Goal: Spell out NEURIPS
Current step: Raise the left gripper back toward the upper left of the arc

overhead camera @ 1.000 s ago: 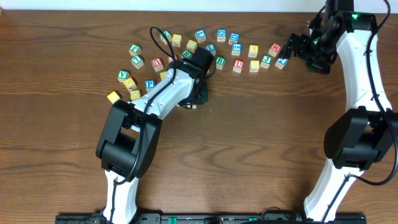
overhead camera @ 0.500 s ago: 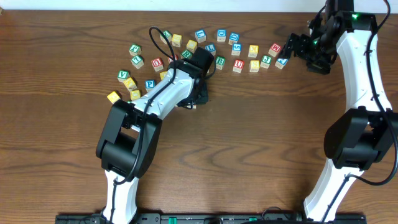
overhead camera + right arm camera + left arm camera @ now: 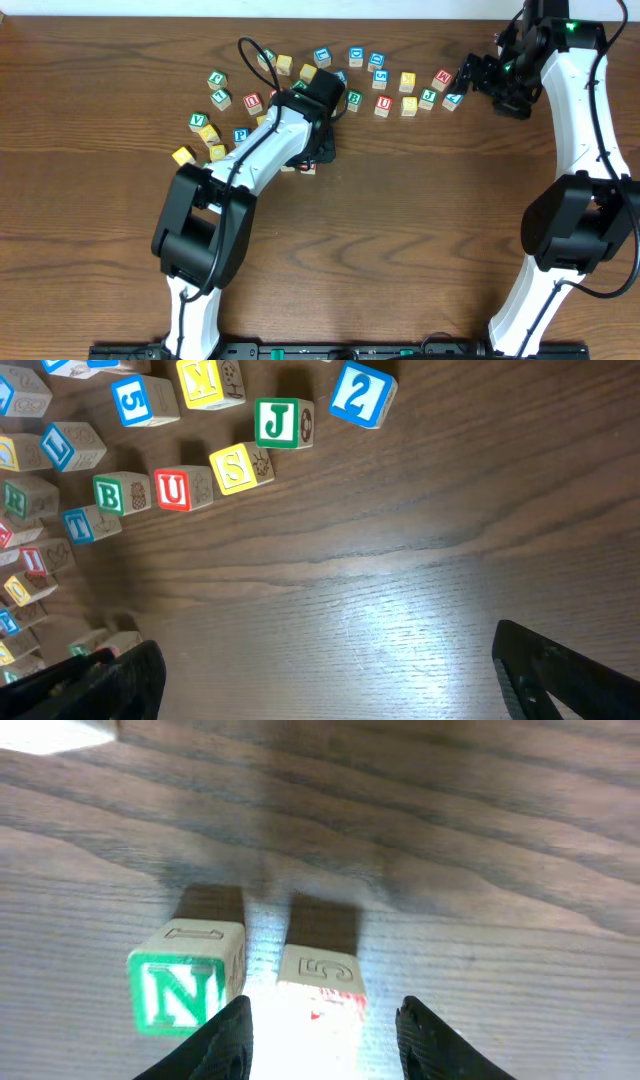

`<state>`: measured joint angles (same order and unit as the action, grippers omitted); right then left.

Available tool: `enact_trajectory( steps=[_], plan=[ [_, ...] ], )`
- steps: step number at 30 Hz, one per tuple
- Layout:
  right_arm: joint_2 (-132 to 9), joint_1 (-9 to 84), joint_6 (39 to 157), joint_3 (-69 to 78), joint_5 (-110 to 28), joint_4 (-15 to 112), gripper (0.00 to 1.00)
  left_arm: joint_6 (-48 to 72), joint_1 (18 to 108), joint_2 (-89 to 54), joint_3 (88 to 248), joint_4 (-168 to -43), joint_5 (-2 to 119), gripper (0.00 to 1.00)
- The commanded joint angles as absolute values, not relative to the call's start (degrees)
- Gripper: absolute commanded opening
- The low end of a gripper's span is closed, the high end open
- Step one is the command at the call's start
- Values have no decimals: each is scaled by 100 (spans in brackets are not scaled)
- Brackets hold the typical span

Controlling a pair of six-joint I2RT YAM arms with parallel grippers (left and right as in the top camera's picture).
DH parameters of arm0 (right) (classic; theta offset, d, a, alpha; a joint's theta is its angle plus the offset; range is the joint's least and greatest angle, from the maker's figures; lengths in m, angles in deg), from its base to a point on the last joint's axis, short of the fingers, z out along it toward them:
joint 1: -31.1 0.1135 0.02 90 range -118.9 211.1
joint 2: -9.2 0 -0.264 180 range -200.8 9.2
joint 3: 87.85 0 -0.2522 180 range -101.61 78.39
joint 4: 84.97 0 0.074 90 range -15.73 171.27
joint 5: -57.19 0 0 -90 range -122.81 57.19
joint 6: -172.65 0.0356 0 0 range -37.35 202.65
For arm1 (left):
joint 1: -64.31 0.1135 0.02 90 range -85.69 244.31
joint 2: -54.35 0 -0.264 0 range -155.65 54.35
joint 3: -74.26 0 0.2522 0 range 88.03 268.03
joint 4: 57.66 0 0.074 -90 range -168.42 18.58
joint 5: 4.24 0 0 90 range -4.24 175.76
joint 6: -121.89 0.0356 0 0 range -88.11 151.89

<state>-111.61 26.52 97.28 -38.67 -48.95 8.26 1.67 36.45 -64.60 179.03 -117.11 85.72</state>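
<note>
Overhead, small wooden letter cubes lie in a loose arc along the far edge of the desk (image 3: pixel 420 230), running from left of its middle toward the far right corner. The left arm stretches into that arc and covers the cubes beneath it.

In the left wrist view, the left gripper (image 3: pixel 325 1010) is spread, with one finger on either side of a red-faced cube (image 3: pixel 320 982). Glare washes out the face, so its letter cannot be read, and I cannot tell whether the pads touch it. Just beside it, outside one finger, stands the N cube (image 3: pixel 186 990). It is pale wood, upright, with a green N in a green frame on the facing side, and a narrow gap separates the two cubes. Both sit on the near side of the arc.

In the right wrist view, the right gripper (image 3: pixel 325 660) is released, its fingers wide apart over bare wood near the far right corner, holding nothing. Ahead of it the U cube (image 3: pixel 172 490), a red letter in a red frame, stands in a row between a green B cube (image 3: pixel 110 495) and a yellow S cube (image 3: pixel 232 468). The I cube (image 3: pixel 35 560), also red, lies at that view's margin.

Seen from overhead, the blue P cube (image 3: pixel 240 135) sits inward of the arc's left end, and the yellow-topped cube (image 3: pixel 183 155) lies closest to the left edge.
</note>
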Motion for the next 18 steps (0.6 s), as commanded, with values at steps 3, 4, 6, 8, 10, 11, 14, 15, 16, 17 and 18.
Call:
enact_trajectory(
  steps=[3, 4, 6, 8, 10, 11, 14, 15, 16, 17, 18],
  plan=[
    [-10942, 2709, 9673, -3972, -4925, 817, 99, 141, 3665, -5643, 18060, -11727, 8644, 46],
    [-10942, 2709, 9671, -3972, -4925, 817, 99, 141, 3676, -5566, 18060, -11727, 8644, 46],
    [-10942, 2713, 9673, -3972, -4928, 817, 99, 173, 3693, -5357, 18060, -11729, 8644, 46],
    [-10942, 2722, 9673, -3972, -4928, 817, 99, 204, 3748, -5147, 18060, -11762, 8642, 46],
    [-10942, 2748, 9673, -3972, -4925, 817, 99, 274, 3827, -4952, 18060, -11805, 8642, 46],
    [-10942, 2772, 9671, -3972, -4925, 817, 99, 318, 3875, -4860, 18060, -11836, 8642, 46],
    [-10942, 2899, 9621, -3972, -4925, 843, 99, 484, 4117, -4568, 18060, -11965, 8644, 47],
    [-10942, 2947, 9571, -3972, -4925, 856, 99, 549, 4196, -4506, 18060, -11996, 8647, 46],
    [-10942, 2997, 9522, -3972, -4923, 869, 99, 604, 4275, -4463, 18060, -12028, 8647, 46],
    [-10942, 3052, 9509, -3972, -4921, 883, 99, 659, 4369, -4415, 18060, -12063, 8647, 46],
    [-10942, 3118, 9474, -3972, -4923, 902, 99, 683, 4471, -4388, 18060, -12094, 8651, 46]
  ],
)
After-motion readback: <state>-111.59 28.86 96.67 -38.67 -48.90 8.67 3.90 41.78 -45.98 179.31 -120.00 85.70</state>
